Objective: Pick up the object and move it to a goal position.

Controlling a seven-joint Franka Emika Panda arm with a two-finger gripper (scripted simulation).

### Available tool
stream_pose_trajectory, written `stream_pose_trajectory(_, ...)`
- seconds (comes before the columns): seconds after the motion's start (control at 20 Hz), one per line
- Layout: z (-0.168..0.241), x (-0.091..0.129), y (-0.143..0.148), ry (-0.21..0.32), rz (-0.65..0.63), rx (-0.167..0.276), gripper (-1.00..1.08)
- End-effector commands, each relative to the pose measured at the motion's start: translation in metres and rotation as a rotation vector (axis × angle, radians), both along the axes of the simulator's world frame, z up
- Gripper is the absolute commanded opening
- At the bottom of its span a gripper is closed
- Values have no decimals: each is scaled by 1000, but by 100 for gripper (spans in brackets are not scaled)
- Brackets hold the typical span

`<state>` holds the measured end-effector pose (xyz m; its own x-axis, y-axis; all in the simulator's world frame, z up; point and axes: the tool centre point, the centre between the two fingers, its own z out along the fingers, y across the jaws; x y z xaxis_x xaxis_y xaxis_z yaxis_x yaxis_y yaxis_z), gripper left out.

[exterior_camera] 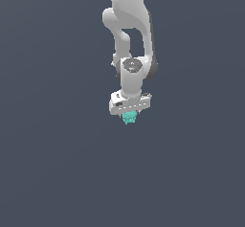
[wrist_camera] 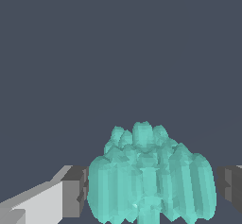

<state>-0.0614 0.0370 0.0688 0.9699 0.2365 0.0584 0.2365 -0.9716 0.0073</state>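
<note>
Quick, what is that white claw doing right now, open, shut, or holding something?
Gripper: shut on the turquoise clump, with a finger pad on either side of it in the wrist view.

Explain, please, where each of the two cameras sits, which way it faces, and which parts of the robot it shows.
Exterior view: off the arm, facing the white arm; its gripper points down.
Wrist view: on the wrist, looking along the fingers at the turquoise knobbly clump between them.
Shared: the clump and the gripper, apparently shut on it.
</note>
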Motion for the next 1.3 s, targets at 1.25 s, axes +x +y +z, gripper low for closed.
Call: stream_pose_trajectory(1.25, 122, -42, 29, 26, -10, -4, -100)
